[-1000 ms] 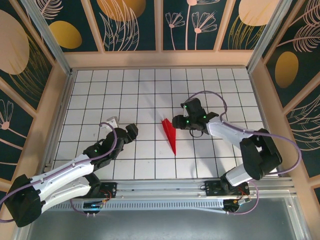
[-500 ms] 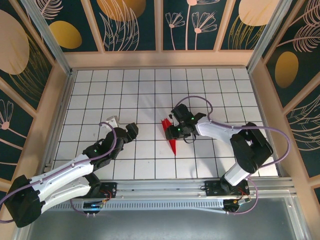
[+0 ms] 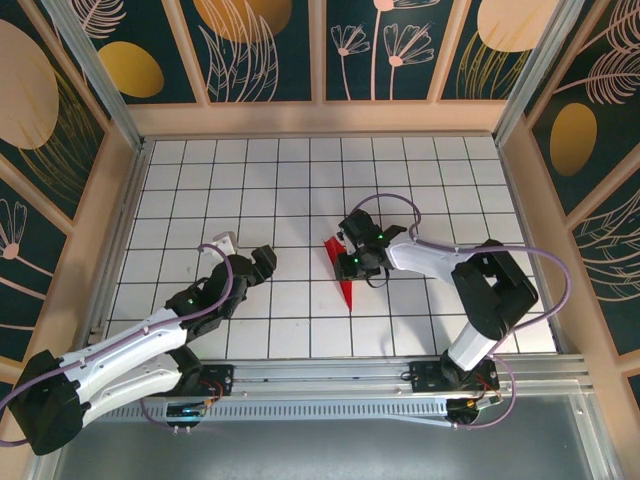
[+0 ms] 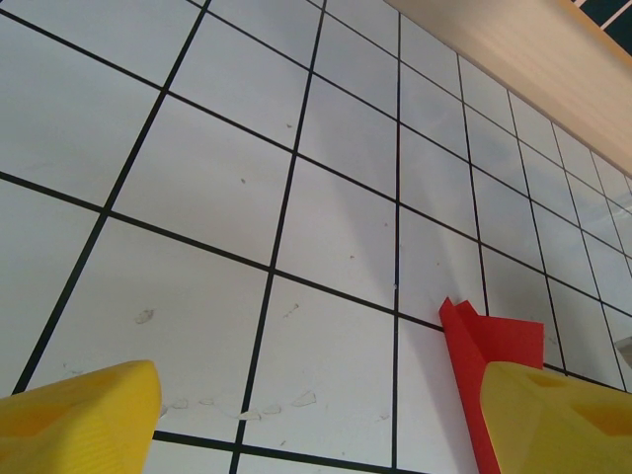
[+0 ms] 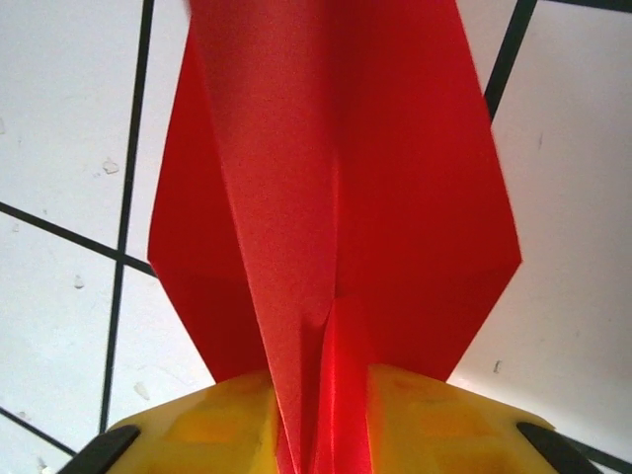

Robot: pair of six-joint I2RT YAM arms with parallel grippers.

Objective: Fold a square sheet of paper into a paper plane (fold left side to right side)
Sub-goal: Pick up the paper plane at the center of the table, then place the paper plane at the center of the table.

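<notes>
The square sheet of paper is folded into a slim red paper plane lying on the white grid table, nose toward the near edge. My right gripper sits over its rear half. In the right wrist view the plane spreads its wings flat, its raised centre fold between the closing yellow fingers of the right gripper. My left gripper hangs about two tiles left of the plane. In the left wrist view its jaws stand wide apart over bare tiles, with the plane beside the right finger.
A small white piece lies just behind the left gripper. Wooden walls ring the table, and a metal rail runs along its near edge. Open tiles stretch to the back and to the left.
My right gripper has moved down onto the plane's rear end and its jaws are closing on the centre fold. The left arm has stayed where it was.
</notes>
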